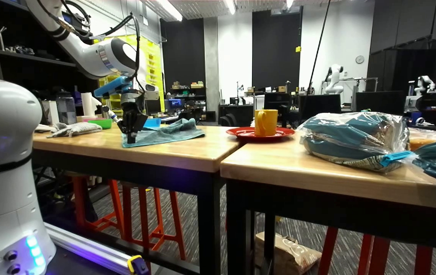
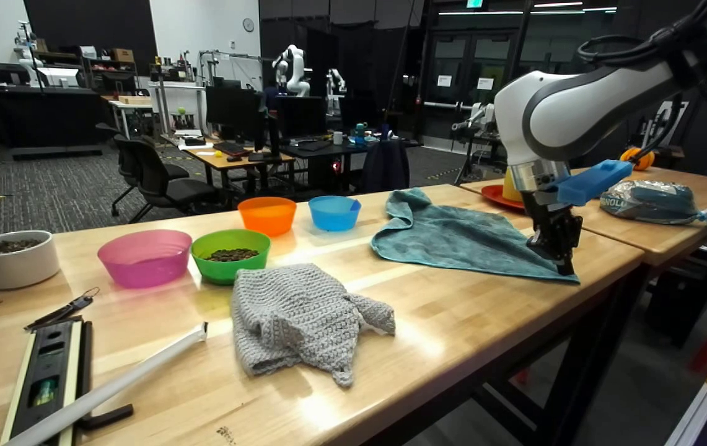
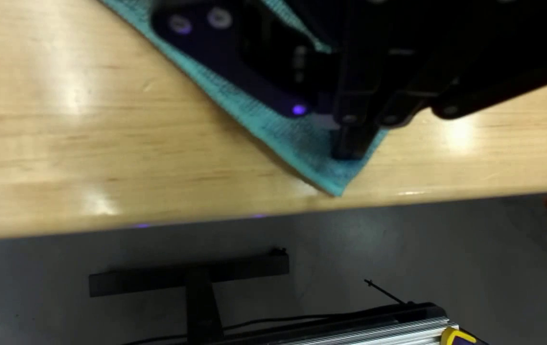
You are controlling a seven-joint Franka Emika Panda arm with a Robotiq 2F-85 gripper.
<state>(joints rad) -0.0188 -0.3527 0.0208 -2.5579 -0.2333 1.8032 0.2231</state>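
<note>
- On the adjoining table, in an exterior view: plastic-wrapped bag, partial lettering, looks like "NOLU", rest unreadable.
- Brown paper bag on floor, printing too unclear to read.
- Teal towel spread on wooden table, one end rumpled.
- Gripper fully closed, fingers together at towel's corner; can't tell if any cloth is pinched.
- Wrist view: tip of that corner pokes out just past fingertips, near table edge.

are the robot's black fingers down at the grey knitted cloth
No, the black fingers are at a corner of the teal fabric towel, clearly apart from the grey knitted cloth.
</note>
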